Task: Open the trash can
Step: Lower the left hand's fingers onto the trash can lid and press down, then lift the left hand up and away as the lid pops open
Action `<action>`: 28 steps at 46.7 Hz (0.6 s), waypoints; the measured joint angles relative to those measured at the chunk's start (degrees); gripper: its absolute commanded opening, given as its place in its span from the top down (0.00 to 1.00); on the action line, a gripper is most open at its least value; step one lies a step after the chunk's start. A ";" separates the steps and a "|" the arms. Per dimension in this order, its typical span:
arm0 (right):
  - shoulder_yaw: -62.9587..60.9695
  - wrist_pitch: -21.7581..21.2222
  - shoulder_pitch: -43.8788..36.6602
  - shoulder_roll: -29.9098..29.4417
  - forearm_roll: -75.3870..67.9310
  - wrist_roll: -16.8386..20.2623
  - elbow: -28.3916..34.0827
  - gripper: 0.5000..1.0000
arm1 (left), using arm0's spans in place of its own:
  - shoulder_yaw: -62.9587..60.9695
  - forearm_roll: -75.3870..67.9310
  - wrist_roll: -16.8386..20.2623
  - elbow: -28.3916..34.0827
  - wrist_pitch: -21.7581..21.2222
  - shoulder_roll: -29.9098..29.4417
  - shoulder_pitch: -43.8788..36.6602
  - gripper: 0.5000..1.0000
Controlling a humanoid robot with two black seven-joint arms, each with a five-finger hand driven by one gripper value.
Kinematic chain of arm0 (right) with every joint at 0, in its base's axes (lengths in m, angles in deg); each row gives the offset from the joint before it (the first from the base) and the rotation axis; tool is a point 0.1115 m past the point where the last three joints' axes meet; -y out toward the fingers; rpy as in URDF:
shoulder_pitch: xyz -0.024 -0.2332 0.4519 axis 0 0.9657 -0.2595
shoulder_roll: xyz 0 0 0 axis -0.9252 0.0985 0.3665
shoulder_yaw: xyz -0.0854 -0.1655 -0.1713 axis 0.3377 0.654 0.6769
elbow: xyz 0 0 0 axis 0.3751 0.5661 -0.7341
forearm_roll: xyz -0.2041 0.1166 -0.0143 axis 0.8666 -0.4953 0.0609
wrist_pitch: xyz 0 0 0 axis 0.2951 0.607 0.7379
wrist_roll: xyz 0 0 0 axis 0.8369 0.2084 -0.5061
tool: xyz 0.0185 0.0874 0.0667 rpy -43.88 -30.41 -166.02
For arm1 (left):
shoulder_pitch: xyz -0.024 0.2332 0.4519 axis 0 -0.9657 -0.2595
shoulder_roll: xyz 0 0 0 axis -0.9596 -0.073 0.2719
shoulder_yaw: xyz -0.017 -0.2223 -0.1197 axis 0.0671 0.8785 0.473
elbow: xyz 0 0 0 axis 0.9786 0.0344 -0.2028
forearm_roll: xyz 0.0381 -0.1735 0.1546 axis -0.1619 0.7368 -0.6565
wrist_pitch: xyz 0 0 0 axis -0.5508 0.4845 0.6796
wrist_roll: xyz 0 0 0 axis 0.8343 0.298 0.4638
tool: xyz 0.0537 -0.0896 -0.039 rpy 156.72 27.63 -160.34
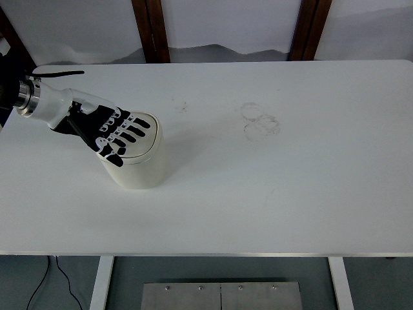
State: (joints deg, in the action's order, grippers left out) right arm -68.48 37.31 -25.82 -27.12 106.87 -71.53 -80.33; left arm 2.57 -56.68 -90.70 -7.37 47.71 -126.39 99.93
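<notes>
The left hand (110, 132), fingers outstretched and grasping nothing, lay flat on the cream rounded plastic trash can (139, 165) near the white table's (290, 194) nine-o'clock edge.

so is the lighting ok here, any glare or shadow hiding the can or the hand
Top view: light is even and soft, no glare; the trash can casts only a faint shadow to its right on the table; the left hand over its lid is sharp; the ring stains show clearly.
</notes>
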 measured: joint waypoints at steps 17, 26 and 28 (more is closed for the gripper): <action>-0.01 -0.01 0.00 0.00 0.00 0.00 0.01 0.01 | 0.11 0.00 0.05 0.05 -0.02 0.00 -0.87 0.00; -0.01 -0.02 0.00 0.00 0.00 -0.03 0.01 0.01 | 0.29 0.03 -0.01 0.09 0.00 -0.10 -0.75 0.00; -0.01 -0.03 0.00 0.00 0.00 -0.03 0.01 0.01 | 0.35 0.04 -0.02 0.10 0.01 -0.14 -0.70 0.00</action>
State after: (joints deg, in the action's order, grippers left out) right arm -68.49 37.28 -25.82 -27.12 106.87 -71.57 -80.32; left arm 2.92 -56.64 -90.72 -7.26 47.72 -126.53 99.23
